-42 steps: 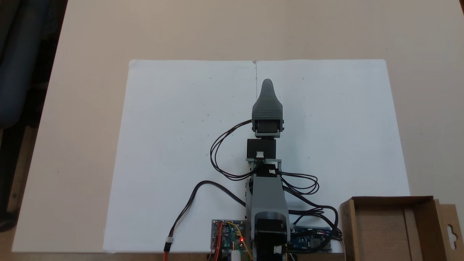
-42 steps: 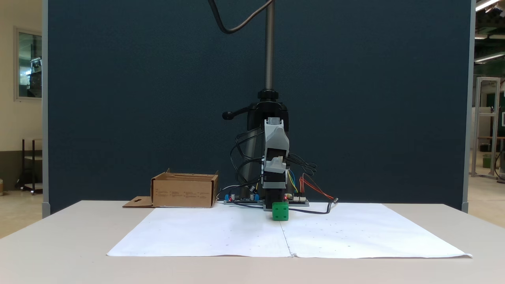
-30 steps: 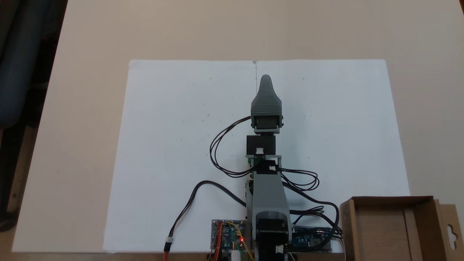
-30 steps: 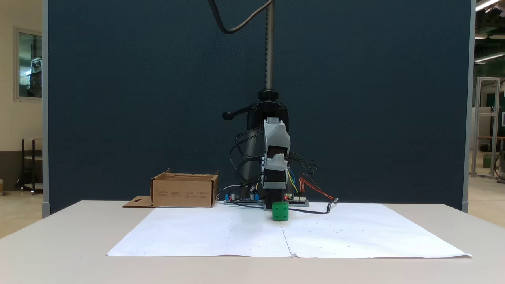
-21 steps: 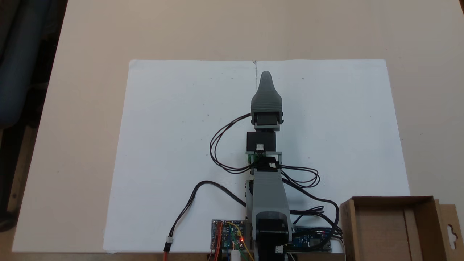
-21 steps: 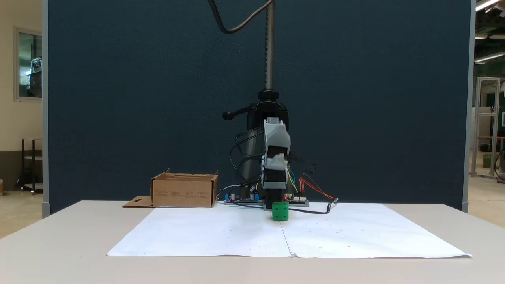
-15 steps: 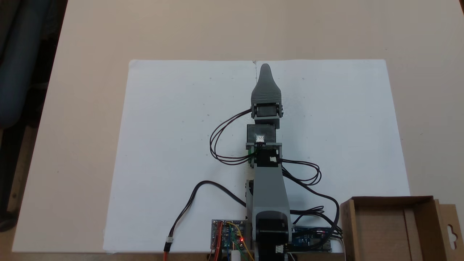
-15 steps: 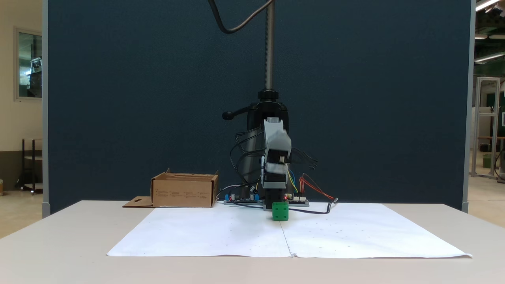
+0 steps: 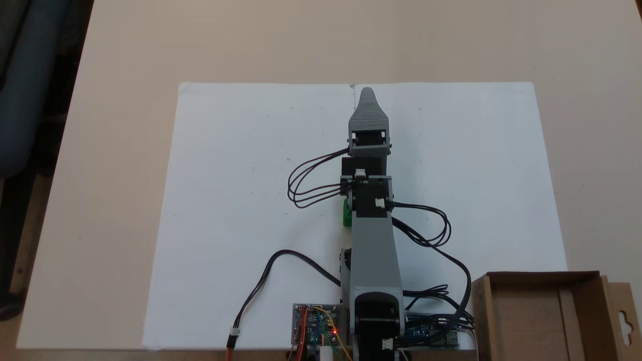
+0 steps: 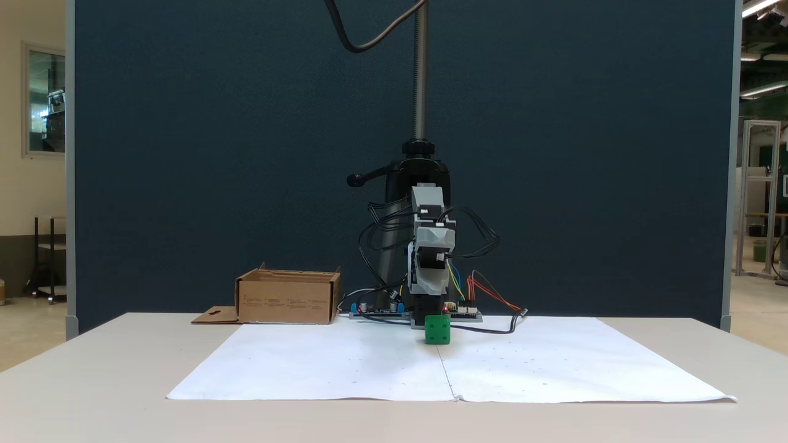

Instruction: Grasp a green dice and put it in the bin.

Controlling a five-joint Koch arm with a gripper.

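The green dice (image 10: pixel 438 329) rests on the white paper near the arm's base. From above only a sliver of the dice (image 9: pixel 346 213) shows, at the left edge of the forearm. My gripper (image 9: pixel 367 95) is stretched out well past the dice, close to the paper's far edge. From the front the gripper (image 10: pixel 429 277) hangs above the dice, pointing at the camera, its jaws one above the other. The bin (image 9: pixel 526 316), a shallow cardboard box, stands at the bottom right beside the base; the front view has the bin (image 10: pixel 288 304) at the left.
White paper (image 9: pixel 241 200) covers the middle of the tan table. Circuit boards (image 9: pixel 316 328) and looping black cables (image 9: pixel 306 188) lie around the base. The bin's slotted flap (image 9: pixel 624 313) sticks out on its right. A dark stand pole (image 10: pixel 420 74) rises behind the arm.
The arm has stretched forward, carrying the gripper tip toward the paper's far edge. That uncovered part of the dice from above. The dice and bin have not moved.
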